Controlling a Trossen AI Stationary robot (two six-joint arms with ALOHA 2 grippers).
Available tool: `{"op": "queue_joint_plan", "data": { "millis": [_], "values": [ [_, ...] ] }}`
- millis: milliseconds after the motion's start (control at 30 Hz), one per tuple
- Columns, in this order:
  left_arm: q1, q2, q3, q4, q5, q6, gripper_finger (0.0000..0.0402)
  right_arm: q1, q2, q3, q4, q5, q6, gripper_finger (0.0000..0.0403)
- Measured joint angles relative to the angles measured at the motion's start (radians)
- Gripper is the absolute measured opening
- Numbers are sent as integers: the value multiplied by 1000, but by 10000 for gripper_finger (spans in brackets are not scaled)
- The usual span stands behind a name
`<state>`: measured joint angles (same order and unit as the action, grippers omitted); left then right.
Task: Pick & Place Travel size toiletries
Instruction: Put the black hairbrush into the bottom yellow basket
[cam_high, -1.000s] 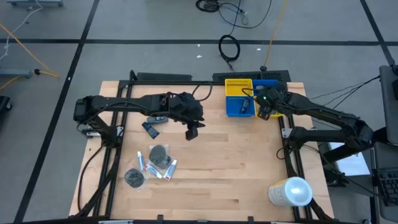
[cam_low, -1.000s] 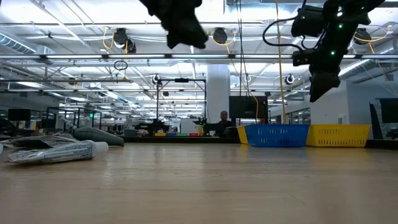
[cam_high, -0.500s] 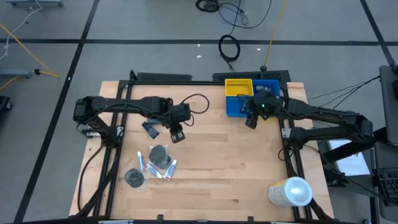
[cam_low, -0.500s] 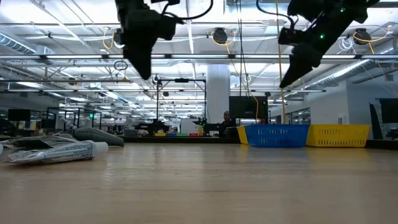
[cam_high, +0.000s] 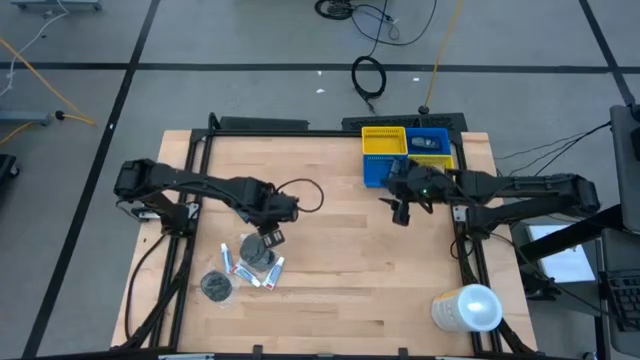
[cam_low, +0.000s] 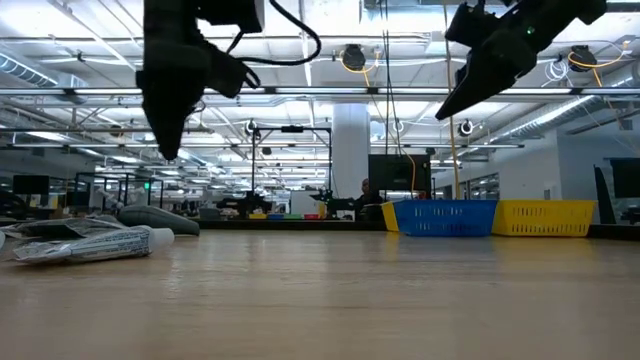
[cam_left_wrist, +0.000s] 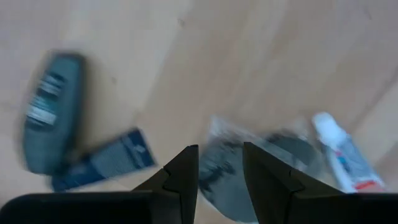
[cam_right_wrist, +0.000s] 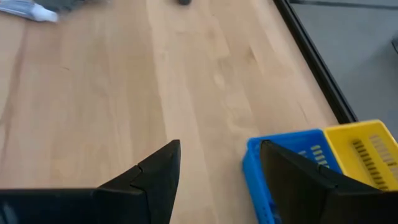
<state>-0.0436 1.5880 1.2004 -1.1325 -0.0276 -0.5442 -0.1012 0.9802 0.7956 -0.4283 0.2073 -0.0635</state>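
Seen from above, we find the wooden table spanned by two dark arms; the left arm stretches low from the table's left edge toward its middle, elbow out, wrist bent down, while the right arm reaches in from the right edge and stops just in front of the bins; a big white cylinder lies at the near right corner; the yellow bin and blue bin stand side by side at the far edge; the left gripper hangs above the cluster of travel size toiletries at the near left, its fingers a narrow gap apart and holding nothing; the right gripper hovers over bare wood, jaws parted wide and empty; in the left wrist view we make out a dark grey bottle, a blue tube and a white tube lying on the wood.
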Motion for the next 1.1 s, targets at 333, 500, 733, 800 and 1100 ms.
{"op": "queue_joint_plan", "data": {
  "millis": [333,500,733,800,1100],
  "values": [
    [-123,-20,-61,96,33,-406,124,32,26,0,66,6,-1,210],
    [-165,-3,-61,95,18,-587,124,32,72,0,103,5,-16,210],
    [-207,-5,-61,114,-34,-666,124,32,126,0,114,1,-21,210],
    [-215,3,-61,119,-47,-676,124,32,133,0,115,1,-22,210],
    [-219,111,-60,151,6,-685,125,53,135,0,111,0,-35,210]
  ]
}}
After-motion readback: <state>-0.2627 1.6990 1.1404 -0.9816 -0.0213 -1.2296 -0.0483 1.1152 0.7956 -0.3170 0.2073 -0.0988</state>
